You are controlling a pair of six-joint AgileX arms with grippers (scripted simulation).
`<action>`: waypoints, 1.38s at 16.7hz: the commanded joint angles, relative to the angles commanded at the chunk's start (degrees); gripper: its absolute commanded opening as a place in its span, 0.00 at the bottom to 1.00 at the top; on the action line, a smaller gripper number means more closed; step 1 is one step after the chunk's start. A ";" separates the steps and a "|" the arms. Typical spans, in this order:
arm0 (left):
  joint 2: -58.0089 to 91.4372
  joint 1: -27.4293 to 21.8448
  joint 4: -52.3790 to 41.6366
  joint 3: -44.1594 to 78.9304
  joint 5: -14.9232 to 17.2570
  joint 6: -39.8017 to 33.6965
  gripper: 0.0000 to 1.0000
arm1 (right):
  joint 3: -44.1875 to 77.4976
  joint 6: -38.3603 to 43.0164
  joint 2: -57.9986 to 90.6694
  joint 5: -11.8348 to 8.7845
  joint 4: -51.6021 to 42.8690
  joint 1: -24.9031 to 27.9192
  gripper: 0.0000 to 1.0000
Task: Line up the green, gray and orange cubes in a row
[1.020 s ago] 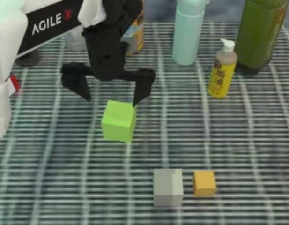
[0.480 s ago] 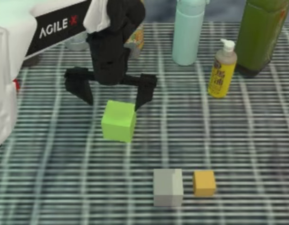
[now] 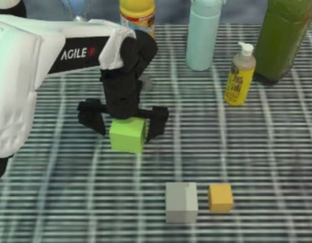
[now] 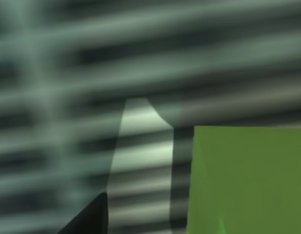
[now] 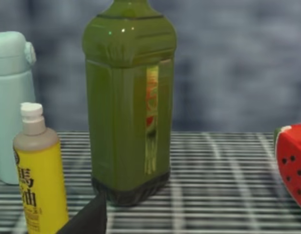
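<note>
Left gripper (image 3: 126, 123) is down over the green cube (image 3: 128, 135), fingers spread wide, one either side of it and not clamped on; the wrist hides the cube's far edge. In the left wrist view only one corner of the green cube (image 4: 248, 180) shows, the rest cut off. The gray cube (image 3: 181, 202) and orange cube (image 3: 220, 197) sit just beside each other near the bench's (image 3: 277, 162) front edge, apart from the green one. The right arm is out of the top view; its wrist camera faces the dark-green bottle (image 5: 128, 100) and a yellow pump bottle (image 5: 38, 187), fingers' state unreadable.
</note>
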 joint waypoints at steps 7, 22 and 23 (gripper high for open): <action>0.00 0.00 0.00 0.00 0.00 0.00 0.70 | 0.00 0.00 0.00 0.00 0.00 0.00 1.00; 0.00 0.00 0.00 0.00 0.00 0.00 0.00 | 0.00 0.00 0.00 0.00 0.00 0.00 1.00; 0.00 0.00 0.00 0.00 0.00 0.00 0.00 | 0.00 0.00 0.00 0.00 0.00 0.00 1.00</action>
